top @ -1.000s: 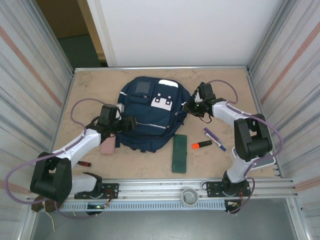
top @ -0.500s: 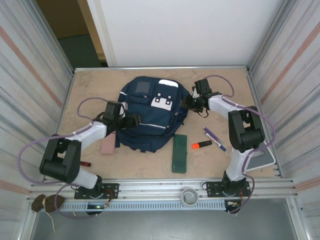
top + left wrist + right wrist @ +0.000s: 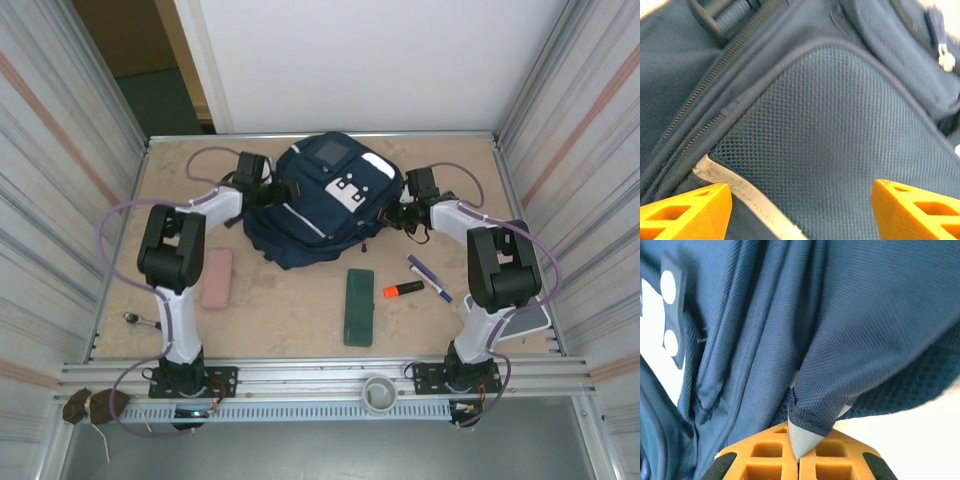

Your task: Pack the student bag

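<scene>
Pinching a fold of the student bag [image 3: 315, 215], the right gripper [image 3: 798, 439] likely steadied it; the left gripper [image 3: 801, 200], spread, faced its mesh.

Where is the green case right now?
In the top view, the green case lies flat nearer the arm bases than the student bag, just left of the orange highlighter.

the beige marbled table [image 3: 290, 300] carries the student bag [image 3: 315, 205] near its far edge. in front of it lie a pink case [image 3: 216, 278] at left, a flat dark green case [image 3: 359, 307] in the middle, and an orange highlighter [image 3: 403, 290] just beside a purple pen [image 3: 428, 277] at right.
</scene>
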